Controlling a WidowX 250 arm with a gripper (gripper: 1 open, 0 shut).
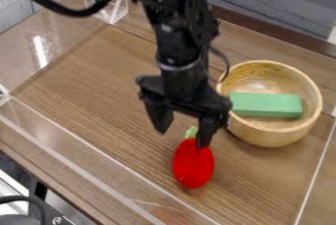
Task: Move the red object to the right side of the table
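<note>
The red object (195, 166) is a small red strawberry-shaped toy with a green stem. It lies on the brown wood-grain table (92, 91) near the front right. My gripper (186, 129) hangs just above it, open, with its dark fingers (163, 119) spread and apart from the toy. The black arm rises from it toward the top left.
A round light wooden bowl (270, 137) holding a green rectangular block (268, 104) stands right of the gripper. Low clear acrylic walls (79, 165) edge the table at front and left.
</note>
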